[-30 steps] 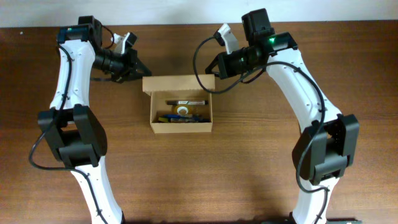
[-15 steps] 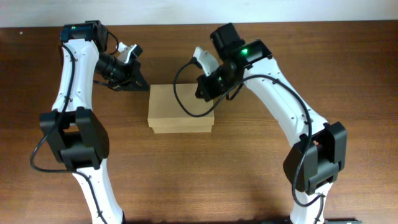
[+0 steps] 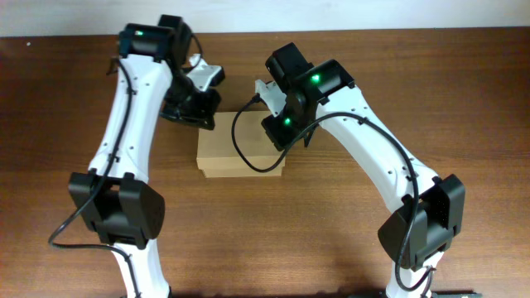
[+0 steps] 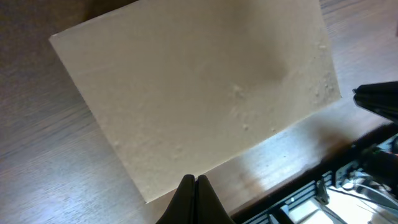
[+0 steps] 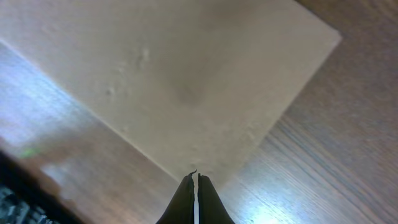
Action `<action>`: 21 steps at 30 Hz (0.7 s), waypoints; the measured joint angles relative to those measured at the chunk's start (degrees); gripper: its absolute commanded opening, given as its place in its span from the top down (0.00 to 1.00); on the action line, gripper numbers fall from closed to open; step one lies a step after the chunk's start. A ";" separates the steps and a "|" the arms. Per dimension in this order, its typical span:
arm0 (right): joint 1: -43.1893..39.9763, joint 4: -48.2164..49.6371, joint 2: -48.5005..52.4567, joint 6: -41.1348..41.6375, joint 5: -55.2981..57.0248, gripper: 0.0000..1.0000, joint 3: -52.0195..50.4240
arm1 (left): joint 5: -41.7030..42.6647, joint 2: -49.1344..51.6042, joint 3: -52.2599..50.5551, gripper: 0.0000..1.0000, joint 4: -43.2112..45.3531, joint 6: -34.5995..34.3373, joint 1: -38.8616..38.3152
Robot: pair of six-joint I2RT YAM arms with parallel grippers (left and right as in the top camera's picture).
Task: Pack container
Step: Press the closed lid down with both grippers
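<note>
Tan container (image 3: 240, 155), brown wood-grain table (image 3: 323, 240)

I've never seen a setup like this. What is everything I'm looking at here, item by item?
closed tan cardboard box: one, tan, middle of the table, lid down
wooden table: one, dark brown, under everything
pale wall: one strip, off-white, along the far edge of the table
left arm: one, white with black joints, reaching to the box's far left corner
right arm: one, white with black joints, reaching over the box's right end
left gripper: one, black, shut, tips at the box's edge
right gripper: one, black, shut, tips at the box's edge
</note>
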 measured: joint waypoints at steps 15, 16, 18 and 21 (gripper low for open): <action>0.00 2.82 0.48 -0.20 3.61 0.96 -3.17 | -4.35 0.00 -10.80 0.98 9.05 -4.28 -0.33; 0.00 3.10 0.57 -0.20 3.65 0.96 -3.85 | -4.37 0.00 -11.96 0.98 9.73 -4.46 -0.33; 0.00 3.93 0.76 -0.20 3.76 0.96 -5.22 | -4.42 0.00 -14.99 0.98 11.63 -4.87 -0.33; 0.00 6.27 0.79 -0.17 3.78 0.96 -8.07 | -4.28 0.00 -18.34 0.98 13.94 -5.40 -0.33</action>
